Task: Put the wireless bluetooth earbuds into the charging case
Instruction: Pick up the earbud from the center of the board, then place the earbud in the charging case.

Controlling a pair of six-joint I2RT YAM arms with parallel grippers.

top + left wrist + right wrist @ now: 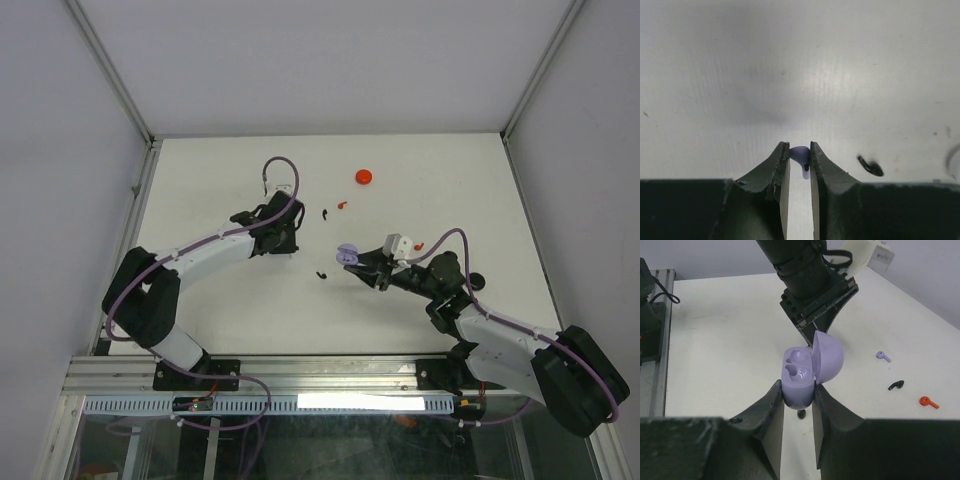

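My left gripper [800, 159] is shut on a lilac earbud [801, 156], pinched between the fingertips just above the white table; in the top view that gripper [288, 243] is left of centre. My right gripper [798, 392] is shut on the lilac charging case [799, 377], held upright with its lid [830, 357] swung open and both sockets empty. From above, the case [347, 254] hangs at the table's middle. A second lilac earbud [883, 356] lies on the table to the left.
Loose buds lie around: black ones [322, 274] [326, 213] [870, 166], red ones [343, 205] [928, 402]. A red round disc [364, 177] sits farther back. The left arm [810, 280] stands to the left of the case. Walls enclose the table [450, 180].
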